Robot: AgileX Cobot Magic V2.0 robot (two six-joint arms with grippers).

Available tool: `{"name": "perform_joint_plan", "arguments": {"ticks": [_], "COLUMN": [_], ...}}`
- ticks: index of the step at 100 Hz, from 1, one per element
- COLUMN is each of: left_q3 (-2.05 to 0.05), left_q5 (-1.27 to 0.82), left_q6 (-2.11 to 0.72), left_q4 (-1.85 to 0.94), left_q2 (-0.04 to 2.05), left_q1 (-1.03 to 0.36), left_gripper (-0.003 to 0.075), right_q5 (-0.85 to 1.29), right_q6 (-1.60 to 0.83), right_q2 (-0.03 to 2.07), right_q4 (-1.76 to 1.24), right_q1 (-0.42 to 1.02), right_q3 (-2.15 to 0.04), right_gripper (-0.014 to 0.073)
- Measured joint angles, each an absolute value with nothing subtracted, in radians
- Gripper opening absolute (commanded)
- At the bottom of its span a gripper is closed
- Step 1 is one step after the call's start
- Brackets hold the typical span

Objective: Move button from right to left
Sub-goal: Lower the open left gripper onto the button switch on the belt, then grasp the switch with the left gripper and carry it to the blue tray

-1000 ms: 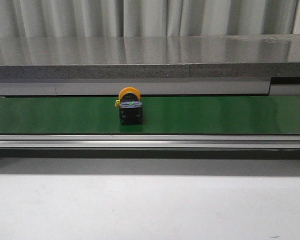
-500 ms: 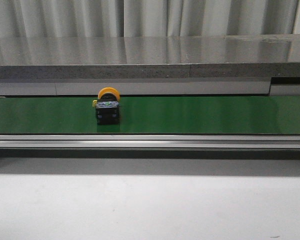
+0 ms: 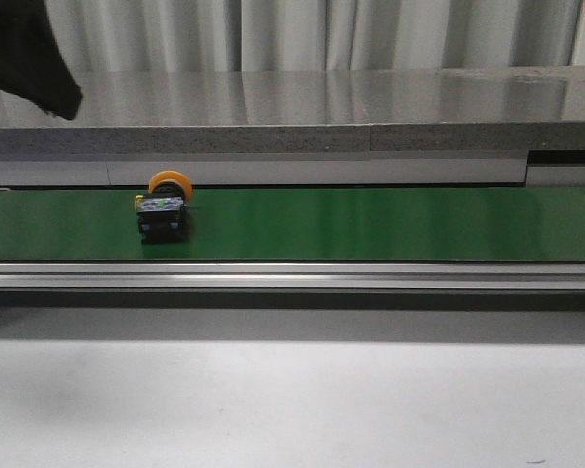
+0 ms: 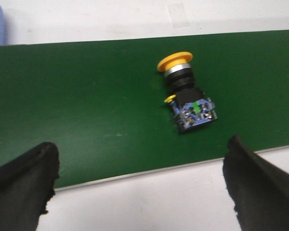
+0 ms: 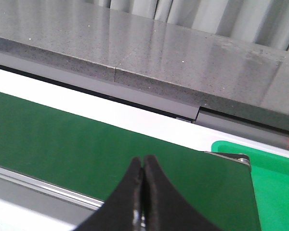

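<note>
Green belt (image 3: 390, 224) fills the strip I am working over, and the button (image 3: 163, 208) sits on it well toward its left end, nearer the belt's far edge than its near one. My left hand (image 4: 139, 185) is spread wide, its two dark fingers (image 4: 21, 185) apart above the belt's near edge with the button between and beyond them, untouched. My right hand (image 5: 143, 199) is pressed closed on nothing, hanging over the belt's right end by the brighter green tray (image 5: 274, 168). From the left wrist camera the button lies on its side: its long axis runs from the yellow cap (image 4: 174, 61), which points toward the belt's far edge, back to the black body (image 4: 192, 108) with its blue-green marked end facing my hand. What worries me is the grasp: the button looks slightly blurred, so I judge it may be riding the belt, and a late closing could meet bare belt or only clip the round cap. Squeezing across the cap and neck could roll it away; I would rather close on the blocky body's flat sides.
</note>
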State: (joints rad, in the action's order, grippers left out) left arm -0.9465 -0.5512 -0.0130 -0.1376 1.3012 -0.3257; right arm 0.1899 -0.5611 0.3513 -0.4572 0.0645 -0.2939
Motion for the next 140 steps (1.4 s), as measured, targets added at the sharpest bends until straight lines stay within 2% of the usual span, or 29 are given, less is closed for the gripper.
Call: {"name": "perform_joint_plan", "arguments": {"ticks": [32,61,70,92,99,107,140], "left_q3": [-1.09,-1.114,-1.114,-1.116,-1.116,-1.116,-1.116], "left_q5": [-0.533,-0.508,-0.504,-0.505,-0.518,-0.538,-0.657], "left_q6": [-0.013,-0.013,-0.013,0.006,0.01,0.012,0.012], "left_q4": [-0.139,-0.104,-0.091,-0.025,-0.013,0.0,0.066], "left_q2": [1.544,1.668,1.693,1.712,1.712,1.707,1.57], "left_q1": [-0.367,-0.367,-0.367,-0.365,-0.356,-0.34,-0.193], "left_gripper": [0.0653,0.0649,0.058,0.0249,0.0176,0.0148,0.0149], "right_q5": [0.19,0.19,0.19,0.19,0.19,0.19,0.19], "right_q6": [-0.561,-0.561,-0.561,-0.561,-0.561,-0.561,-0.561], "right_q2": [0.351,0.351,0.351,0.351,0.351,0.351,0.351], "right_q4": [-0.457,-0.457,-0.457,-0.457,-0.457,-0.457,-0.457], "right_q1": [0.064,0.064,0.064,0.064,0.064,0.064,0.064], "right_q3": [-0.294,-0.294,-0.294,-0.294,-0.294,-0.294,-0.294], "right_gripper": [-0.0068,-0.0068,-0.0068,-0.0068,-0.0068,-0.0068,-0.0068]}}
